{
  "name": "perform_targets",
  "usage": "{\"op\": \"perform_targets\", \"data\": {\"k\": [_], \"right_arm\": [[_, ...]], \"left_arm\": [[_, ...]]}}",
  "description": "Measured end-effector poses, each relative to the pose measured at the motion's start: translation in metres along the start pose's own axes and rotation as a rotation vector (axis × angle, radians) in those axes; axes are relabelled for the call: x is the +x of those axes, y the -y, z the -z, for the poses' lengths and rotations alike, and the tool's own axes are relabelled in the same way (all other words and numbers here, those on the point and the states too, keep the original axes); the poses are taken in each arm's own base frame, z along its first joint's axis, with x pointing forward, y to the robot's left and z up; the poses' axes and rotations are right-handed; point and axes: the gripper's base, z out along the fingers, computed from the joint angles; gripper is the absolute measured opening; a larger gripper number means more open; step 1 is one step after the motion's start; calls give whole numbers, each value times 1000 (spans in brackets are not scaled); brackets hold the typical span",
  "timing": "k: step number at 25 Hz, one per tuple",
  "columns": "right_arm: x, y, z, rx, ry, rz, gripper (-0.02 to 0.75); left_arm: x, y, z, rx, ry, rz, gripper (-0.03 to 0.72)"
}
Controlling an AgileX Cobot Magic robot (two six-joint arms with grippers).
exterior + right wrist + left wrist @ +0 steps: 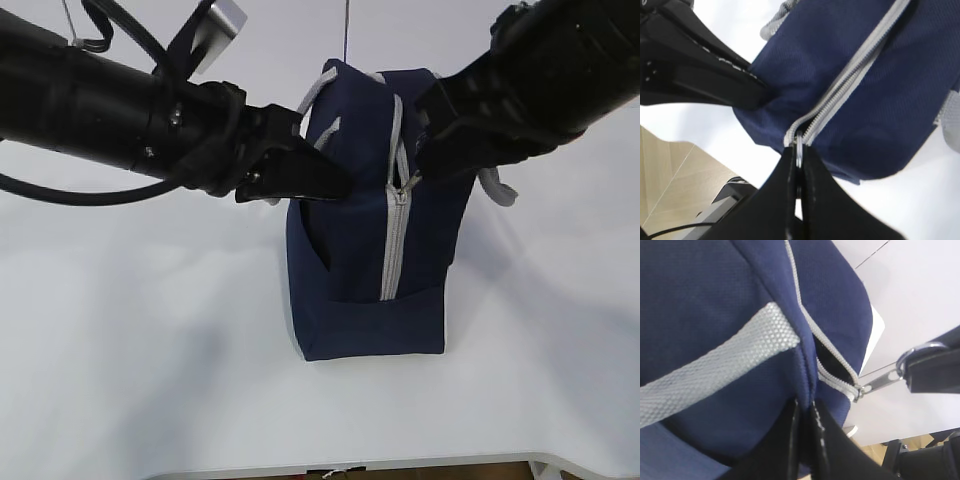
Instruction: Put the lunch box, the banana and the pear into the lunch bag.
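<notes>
The navy lunch bag (370, 270) stands on its end on the white table, its grey zipper (392, 250) facing me. My left gripper (345, 185) is shut on a fold of bag fabric (805, 390) just below the grey handle (715, 360). My right gripper (798, 152) is shut on the metal zipper pull (798, 146), at the slider (406, 183) high on the bag. In the left wrist view a short dark gap shows in the zipper (832, 357) beside the slider. The lunch box, the banana and the pear are out of view.
The white table (150, 380) spreads all round the bag, with its front edge (350, 465) near the bottom. A second grey handle (500, 187) hangs off the bag's right side under the right arm. Beige floor (670, 170) shows beyond the table.
</notes>
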Motion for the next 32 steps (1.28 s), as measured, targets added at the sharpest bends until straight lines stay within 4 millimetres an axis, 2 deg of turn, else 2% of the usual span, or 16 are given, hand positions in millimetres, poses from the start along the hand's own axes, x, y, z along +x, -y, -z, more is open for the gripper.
{"op": "perform_targets", "data": {"k": [7,14,22,32], "right_arm": [[2,0,0,-5,-37,-12,18],[-6,1,-7,-3,-40,-75,18],[-11,4,-23,4,-53,-123,18],[-14,5,-25,9,-25,-134,18]], "left_arm": [[0,0,0,0,0,0,-1],[0,0,0,0,0,0,24],[0,0,0,-1,-1,-1,62],[0,1,0,6,-5,-1,85]]}}
